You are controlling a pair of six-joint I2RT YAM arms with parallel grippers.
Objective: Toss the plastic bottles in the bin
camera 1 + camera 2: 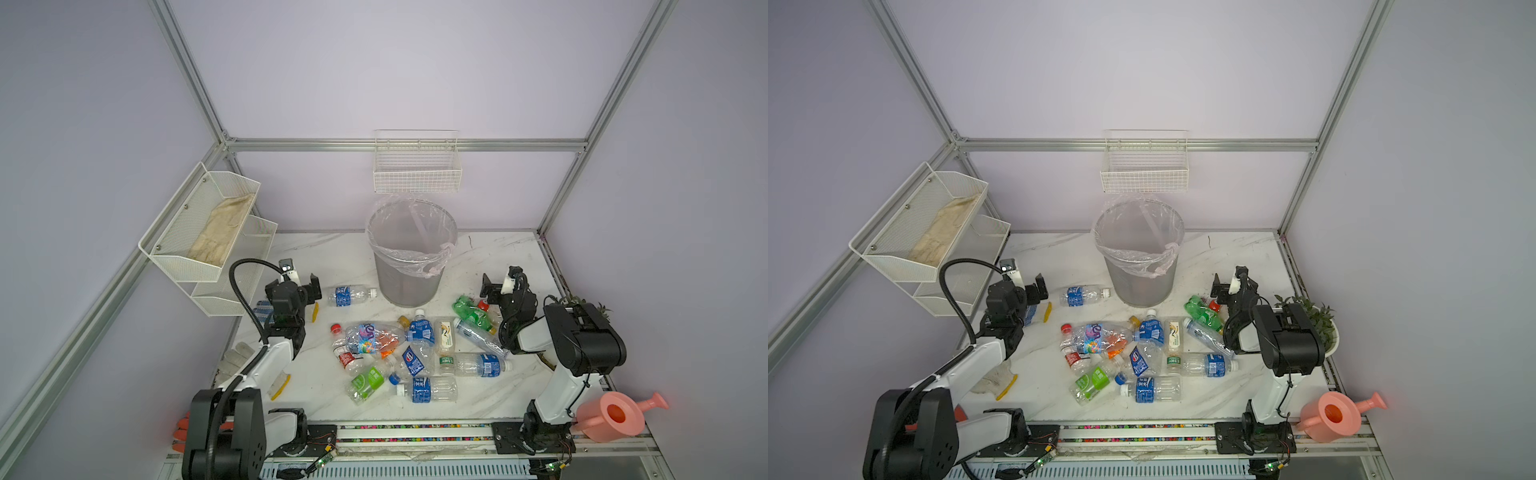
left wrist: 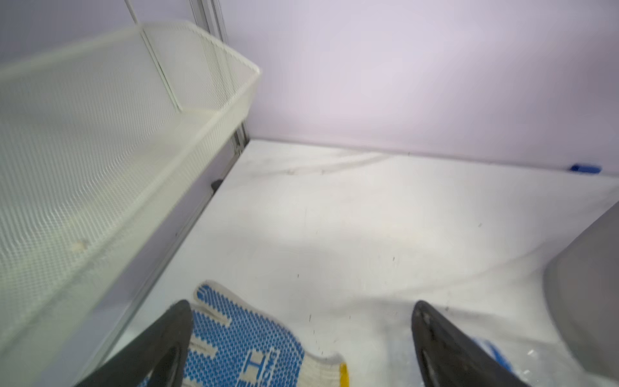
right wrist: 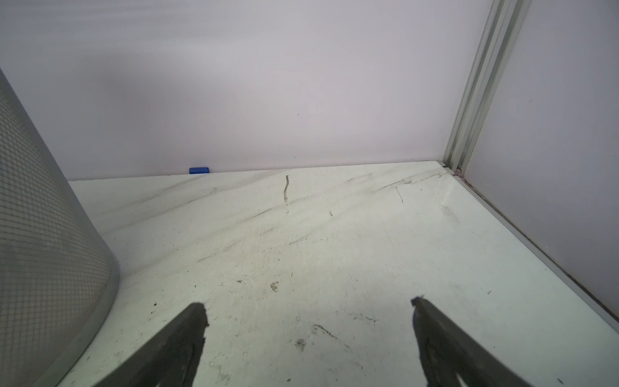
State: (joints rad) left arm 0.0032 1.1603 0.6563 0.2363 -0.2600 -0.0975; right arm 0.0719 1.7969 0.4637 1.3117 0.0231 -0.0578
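The bin point(image 1: 409, 266) point(image 1: 1139, 266), grey mesh lined with a clear bag, stands at the back middle of the marble table point(image 1: 478, 253). Several plastic bottles point(image 1: 415, 353) point(image 1: 1146, 353) lie in a heap in front of it. One blue-labelled bottle point(image 1: 351, 296) point(image 1: 1084, 296) lies alone left of the bin, and a green one point(image 1: 469, 309) lies at its right. My left gripper point(image 1: 301, 287) point(image 2: 301, 305) hovers open over a blue-dotted glove point(image 2: 234, 341), left of the lone bottle. To the right of the bin point(image 3: 40, 234), my right gripper point(image 1: 498, 284) point(image 3: 307, 303) is open above bare table.
A white mesh shelf point(image 1: 208, 232) with a cloth hangs on the left wall beside my left gripper. A wire basket point(image 1: 417, 170) hangs above the bin. A pink watering can point(image 1: 615, 415) and a potted plant point(image 1: 1316, 320) stand at the right. More gloves point(image 1: 278, 384) lie front left.
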